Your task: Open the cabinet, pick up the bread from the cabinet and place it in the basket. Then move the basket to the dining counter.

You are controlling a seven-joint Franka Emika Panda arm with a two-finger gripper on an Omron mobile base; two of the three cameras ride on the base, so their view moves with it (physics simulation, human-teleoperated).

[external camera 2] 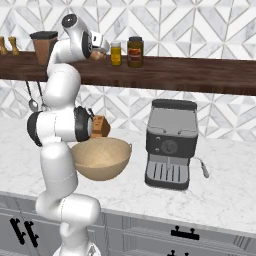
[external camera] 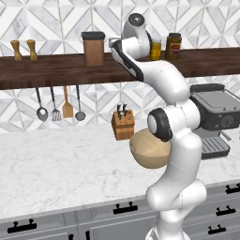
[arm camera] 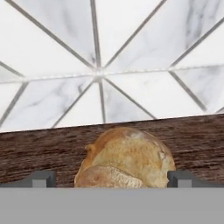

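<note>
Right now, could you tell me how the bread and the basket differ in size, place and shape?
The bread is a small rounded roll; the basket is a far wider, deep open bowl. The bread lies up on the dark wooden shelf between the open gripper's tips; the basket stands below on the marble counter. Both are tan-brown.

The bread point(arm camera: 127, 157) sits on the dark wooden shelf point(arm camera: 35, 144) between the spread fingertips point(arm camera: 41, 178) of the gripper point(arm camera: 113, 180); marble tiles point(arm camera: 131, 52) lie beyond.
</note>
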